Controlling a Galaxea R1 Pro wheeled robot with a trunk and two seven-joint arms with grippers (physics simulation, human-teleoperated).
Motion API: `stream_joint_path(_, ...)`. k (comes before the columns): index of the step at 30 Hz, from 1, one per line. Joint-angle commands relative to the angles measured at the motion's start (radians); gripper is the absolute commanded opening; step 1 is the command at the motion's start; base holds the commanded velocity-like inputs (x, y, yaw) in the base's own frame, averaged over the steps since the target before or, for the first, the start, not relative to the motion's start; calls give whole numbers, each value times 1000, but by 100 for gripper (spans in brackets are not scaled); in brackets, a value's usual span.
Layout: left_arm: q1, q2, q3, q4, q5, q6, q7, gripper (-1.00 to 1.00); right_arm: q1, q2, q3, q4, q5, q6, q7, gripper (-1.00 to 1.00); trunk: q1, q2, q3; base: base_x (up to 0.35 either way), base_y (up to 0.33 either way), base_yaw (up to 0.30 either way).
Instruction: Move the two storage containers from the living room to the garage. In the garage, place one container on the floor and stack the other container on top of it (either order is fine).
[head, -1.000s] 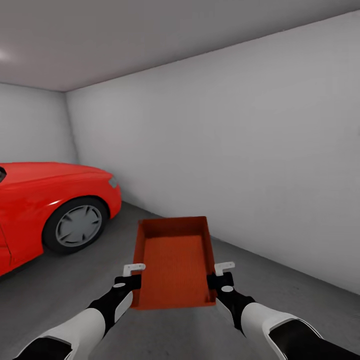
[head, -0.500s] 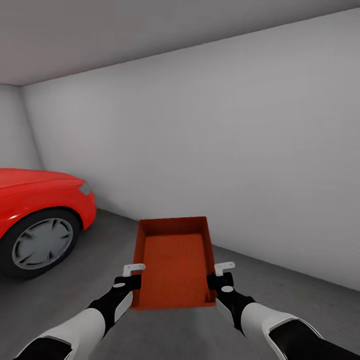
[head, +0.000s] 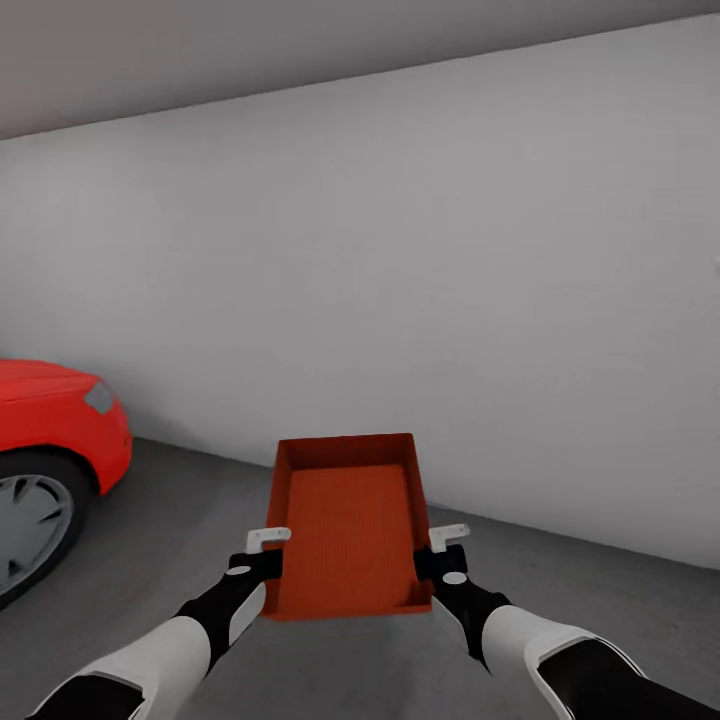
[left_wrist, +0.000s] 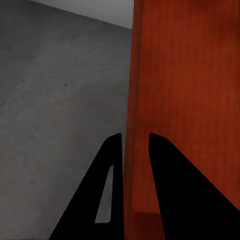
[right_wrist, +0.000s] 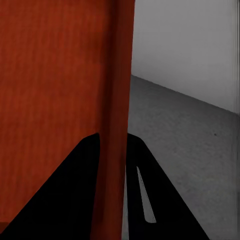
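I am in the garage, and the living room is out of view. One orange-red storage container (head: 348, 525), lidless and empty, hangs level in front of me above the dark grey concrete floor (head: 180, 520). My left gripper (head: 268, 556) is shut on its left side wall and my right gripper (head: 434, 556) on its right side wall. In the left wrist view the black fingers (left_wrist: 112, 165) straddle the container's wall (left_wrist: 185, 100). The right wrist view shows its fingers (right_wrist: 87, 170) clamped the same way on the container's other wall (right_wrist: 55, 75).
A red car (head: 50, 420) stands at the left edge, its front wheel (head: 30, 520) partly cut off. A plain pale grey wall (head: 400, 280) runs across ahead, meeting the floor just beyond the container. Open concrete lies to the container's left and right.
The whole view has swung to the right, so the car has slid toward the left edge and the room's corner has left the picture. Container and both grips look unchanged.
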Motion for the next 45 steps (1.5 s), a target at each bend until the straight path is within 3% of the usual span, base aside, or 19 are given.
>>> stream_joint_path(1,-1,30,34,-5,-11,-34,49,-100,-1,-18,-48,18,-23,-7,-6,-100,1,-1,-2,322,143,-285)
stream_joint_path(32,-1,31,34,-3,-11,-34,49,-100,-1,-17,-48,18,-23,-8,-6,-100,1,-1,-2,322,143,-282)
stream_joint_path(44,-1,35,34,0,-10,-34,49,-100,-1,-18,-48,18,-21,-7,-5,-100,1,-1,-2,322,132,-34)
stream_joint_path(45,2,2,-5,-1,15,-4,4,-100,-1,6,12,12,-12,-4,-5,-100,1,-1,-2,0,0,0)
